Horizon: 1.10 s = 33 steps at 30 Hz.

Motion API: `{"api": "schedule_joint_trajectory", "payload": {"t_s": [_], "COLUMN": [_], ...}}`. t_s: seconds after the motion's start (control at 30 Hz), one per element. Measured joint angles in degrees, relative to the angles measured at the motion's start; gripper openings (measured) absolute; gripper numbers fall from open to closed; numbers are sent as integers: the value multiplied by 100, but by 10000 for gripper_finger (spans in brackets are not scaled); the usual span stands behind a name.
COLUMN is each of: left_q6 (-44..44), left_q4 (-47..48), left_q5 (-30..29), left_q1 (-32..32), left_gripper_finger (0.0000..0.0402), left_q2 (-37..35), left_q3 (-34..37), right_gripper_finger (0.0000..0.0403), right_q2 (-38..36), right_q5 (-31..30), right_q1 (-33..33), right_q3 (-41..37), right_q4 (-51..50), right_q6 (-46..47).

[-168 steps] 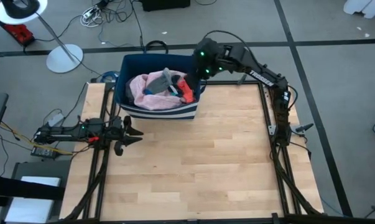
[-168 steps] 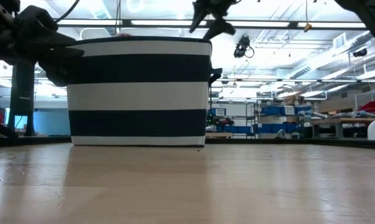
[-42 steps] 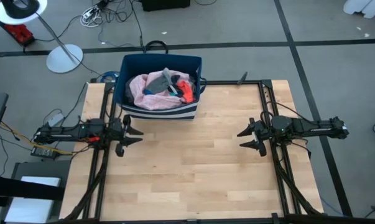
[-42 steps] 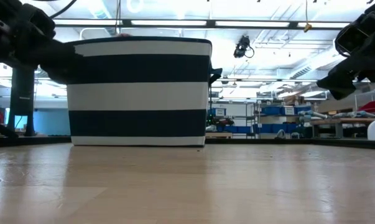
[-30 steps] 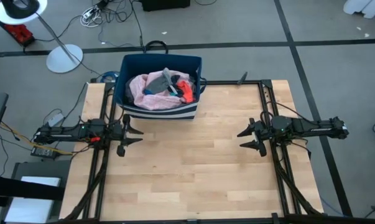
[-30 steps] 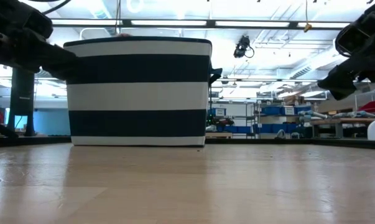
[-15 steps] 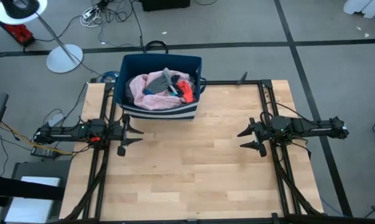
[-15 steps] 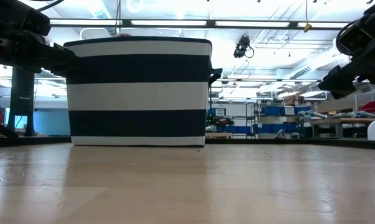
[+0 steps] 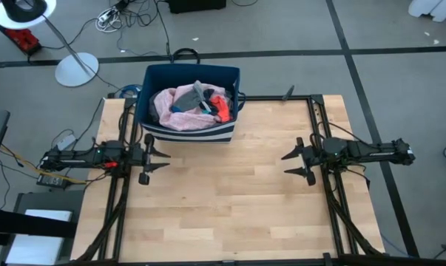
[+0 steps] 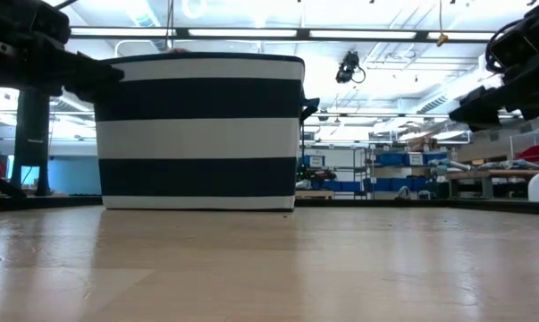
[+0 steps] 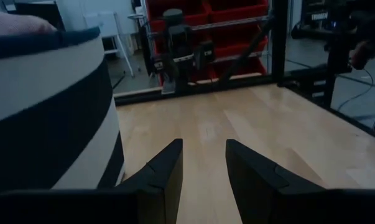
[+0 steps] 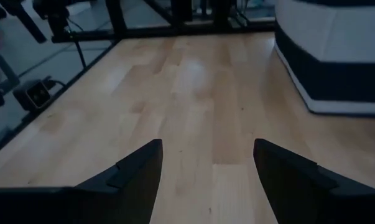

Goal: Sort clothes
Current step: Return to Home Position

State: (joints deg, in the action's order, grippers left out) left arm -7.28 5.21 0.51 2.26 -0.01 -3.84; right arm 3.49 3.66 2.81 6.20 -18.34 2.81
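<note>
The table (image 9: 230,199) showed me only wood, with no garment lying loose on it, which I read as the sorting being done. The bin (image 9: 193,133) stood at the far edge, left of middle, within reach of both arms. The clothes (image 9: 180,111) were heaped inside it, pink on top with grey, blue and red-orange pieces showing at the right side of the pile. I had each arm drawn back across its own side rail, only the right one well apart from the bin, a parked pose as I judged it. The right gripper (image 9: 289,164) pointed inward, spread wide and holding nothing. The left gripper (image 9: 157,159), just beside the bin's near corner, had a narrower gap and was likewise empty.
</note>
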Motion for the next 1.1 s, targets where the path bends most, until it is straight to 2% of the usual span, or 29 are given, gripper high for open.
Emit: {"api": "schedule_joint_trajectory", "payload": {"t_s": [0.4,1.1], "left_q6": [2,4], "left_q4": [-255,-255], "left_q5": [-2,-4], "left_q1": [0,0], "left_gripper_finger": [127,127], "left_q2": [0,0], "left_q3": [0,-2], "right_gripper_finger": [254,254], "right_q2": [0,0], "right_q5": [2,4], "right_q1": [0,0], "right_q3": [-4,13], "right_q4": [933,967], "right_q6": [-4,-2]}}
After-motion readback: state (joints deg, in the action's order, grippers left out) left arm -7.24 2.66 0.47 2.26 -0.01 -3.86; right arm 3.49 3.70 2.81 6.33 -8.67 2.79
